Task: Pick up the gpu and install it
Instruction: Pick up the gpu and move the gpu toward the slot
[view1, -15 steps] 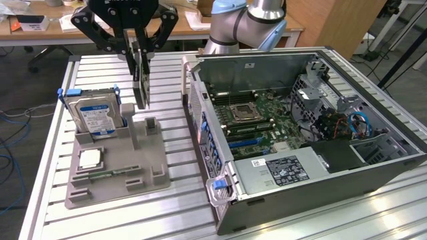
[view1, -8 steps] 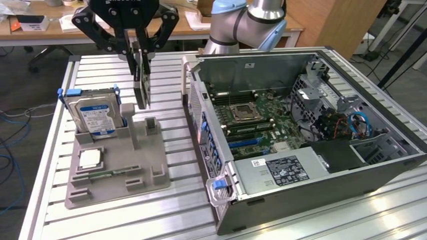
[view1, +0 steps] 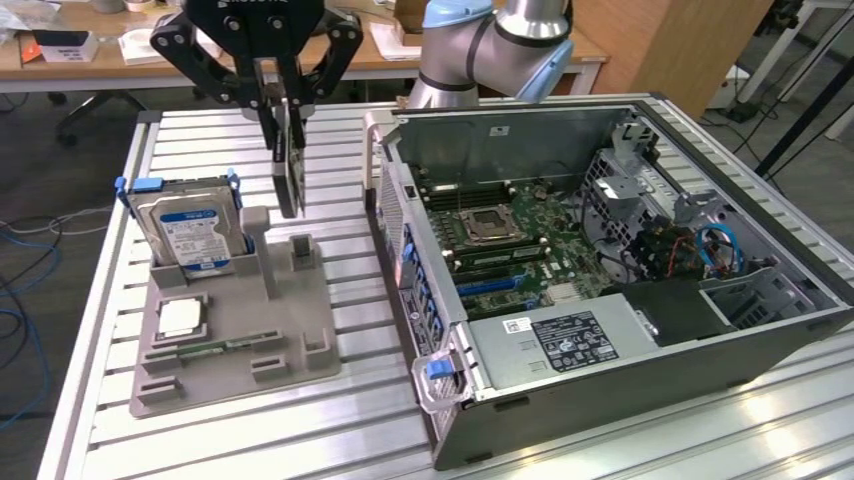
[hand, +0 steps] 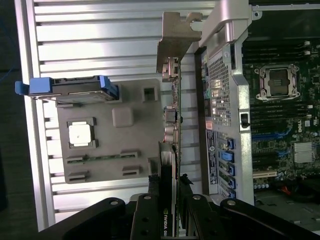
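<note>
My gripper is shut on the gpu, a thin dark card that hangs edge-down from the black fingers. It hangs above the grey holder, between the hard drive and the open computer case. In the wrist view the gpu shows edge-on, its metal bracket at the far end and my gripper clamped on the near end. Inside the case, the motherboard lies exposed with blue slots.
On the grey holder stand a silver hard drive with blue rails, a square processor and a narrow green memory stick. Everything rests on the slatted metal table. A desk with clutter stands behind.
</note>
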